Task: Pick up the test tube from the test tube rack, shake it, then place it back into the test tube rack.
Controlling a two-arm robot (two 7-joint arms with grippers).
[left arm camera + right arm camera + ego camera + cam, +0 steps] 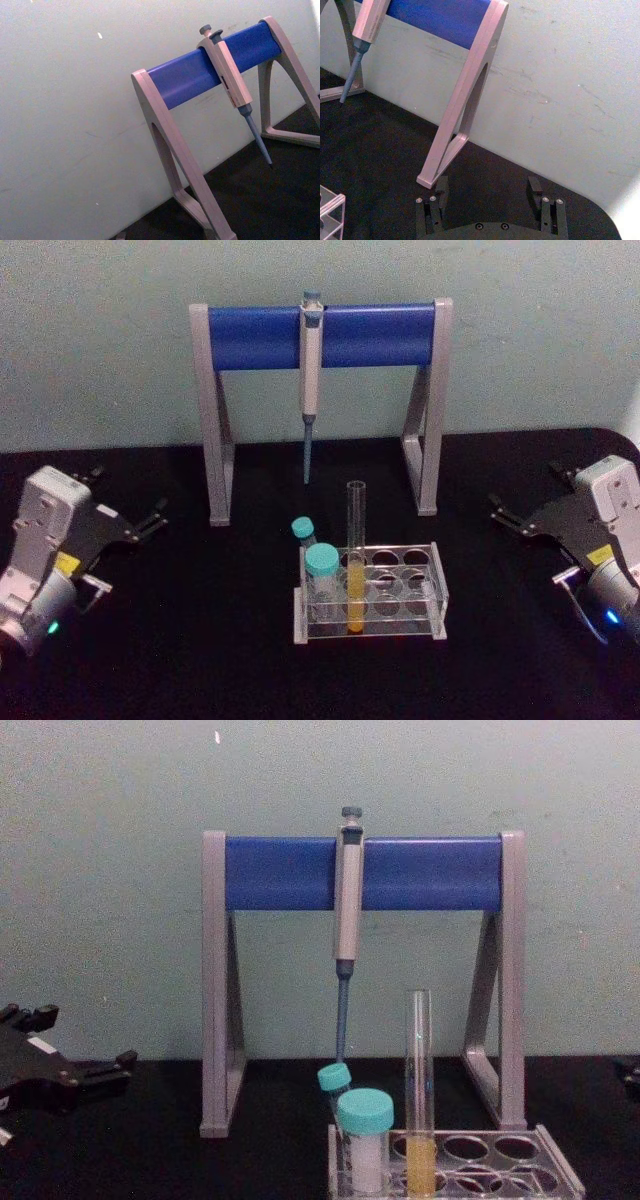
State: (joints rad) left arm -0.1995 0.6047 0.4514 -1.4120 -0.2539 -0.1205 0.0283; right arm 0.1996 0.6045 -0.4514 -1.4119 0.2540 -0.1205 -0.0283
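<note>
The test tube (356, 540) stands upright in the front row of the test tube rack (420, 556), yellow-orange liquid filling its lower part. From the chest view the test tube (418, 1070) rises well above the rack (556, 1162). My left gripper (130, 502) rests open at the table's left, far from the rack, and the chest view has it (82, 1038) at the left edge. At the table's right my right gripper (525, 502) is also open and holds nothing. In the right wrist view its fingers (441, 186) stand wide apart, with a rack corner (330, 210) at the edge.
A short teal-capped vial (322, 575) sits in the rack just left of the test tube, and a small slanted teal-capped tube (305, 532) is behind it. A grey-and-blue pipette stand (320, 335) with a hanging pipette (311, 370) rises behind the rack against the wall.
</note>
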